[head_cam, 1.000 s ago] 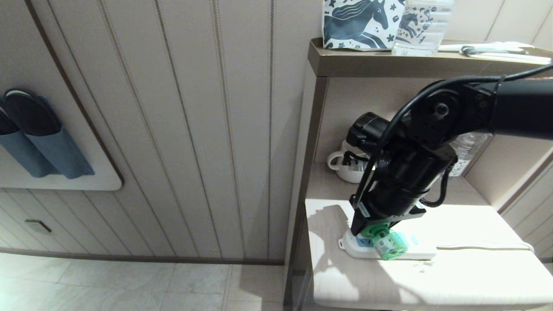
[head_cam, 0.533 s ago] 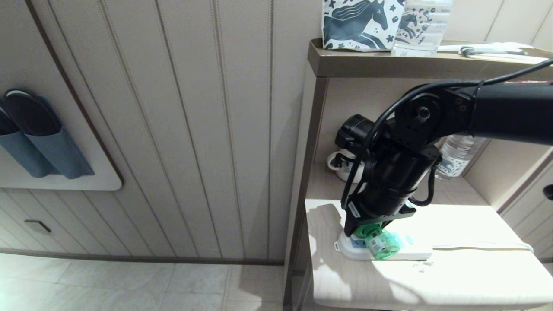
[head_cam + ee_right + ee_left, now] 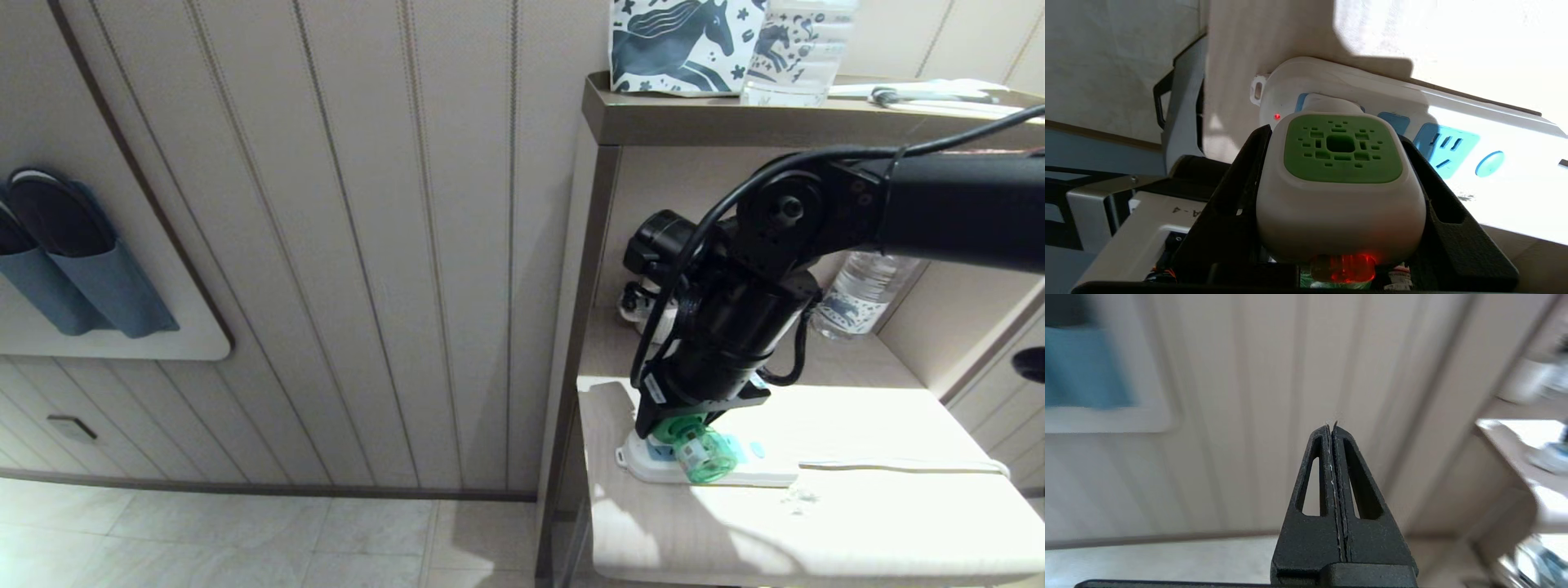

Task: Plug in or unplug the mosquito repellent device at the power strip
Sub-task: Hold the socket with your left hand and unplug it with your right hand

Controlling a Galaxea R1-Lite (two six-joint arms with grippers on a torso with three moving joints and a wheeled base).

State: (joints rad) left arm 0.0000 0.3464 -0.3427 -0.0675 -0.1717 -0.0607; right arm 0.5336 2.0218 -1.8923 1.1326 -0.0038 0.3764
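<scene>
One mosquito repellent device (image 3: pixel 1340 192), white head with green vented cap, sits plugged into the end socket of the one power strip (image 3: pixel 1453 134), at the strip's end nearest the surface's left edge; its green bottle (image 3: pixel 704 459) lies out over the strip toward the front. Red light glows on the device's underside, small red dot lit on the strip beside it. Right hand (image 3: pixel 682 420) is clamped on the device head, one finger (image 3: pixel 1237 196) on each flank, both touching. On the strip next to the device: two more light-blue socket faces visible in the right wrist view, then one round blue button (image 3: pixel 1489 163). Strip lies flat on the lower surface (image 3: pixel 857 506) of the nightstand, white cord (image 3: pixel 898 465) running off to the right. Behind the arm on the same surface: one white mug (image 3: pixel 641 314), mostly hidden, and one clear water bottle (image 3: pixel 857 294). Top shelf (image 3: pixel 735 122): one horse-print box (image 3: pixel 682 45), a second clear bottle (image 3: pixel 796 53). Left hand (image 3: pixel 1332 428) is pressed together, empty, hanging in the air facing the panelled wall (image 3: pixel 367 245). Wall holder on the far left carries two dark slippers (image 3: pixel 49 212).
</scene>
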